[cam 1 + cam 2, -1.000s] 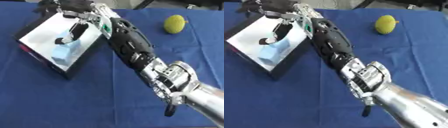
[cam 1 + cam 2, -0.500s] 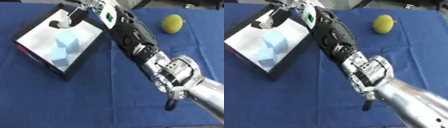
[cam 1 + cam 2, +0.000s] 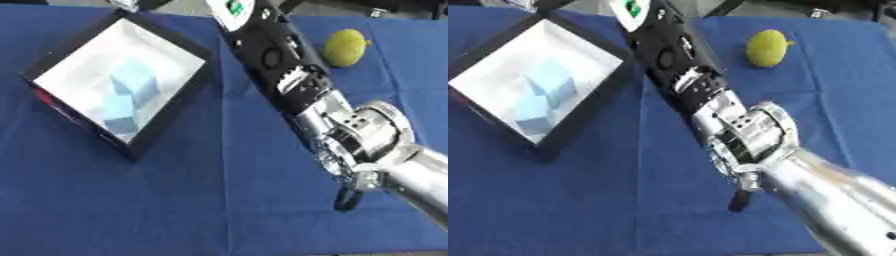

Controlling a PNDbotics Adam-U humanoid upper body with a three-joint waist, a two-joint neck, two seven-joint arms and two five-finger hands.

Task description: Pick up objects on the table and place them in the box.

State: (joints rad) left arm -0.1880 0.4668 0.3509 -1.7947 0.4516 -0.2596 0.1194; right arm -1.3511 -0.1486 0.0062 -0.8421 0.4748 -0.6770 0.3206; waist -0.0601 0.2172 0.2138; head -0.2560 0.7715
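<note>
A black box (image 3: 173, 116) with a white inside sits tilted at the left on the blue cloth. Two light blue blocks (image 3: 125, 95) lie in it, touching. A yellow-green, lemon-like fruit (image 3: 346, 47) rests on the cloth at the far right, apart from the arm. My right arm (image 3: 297, 85) reaches from the lower right up to the top edge. Only a silvery sliver of my right hand (image 3: 147, 3) shows there, above the box's far corner, and the rest is cut off. My left hand is out of sight.
The blue cloth (image 3: 201, 200) covers the whole table. A small black loop (image 3: 346, 200) hangs from the arm's silver joint near the lower right. Dark shapes stand past the table's far edge.
My right hand has risen from inside the box and gone up past the top edge. A second blue block now lies in the box beside the first.
</note>
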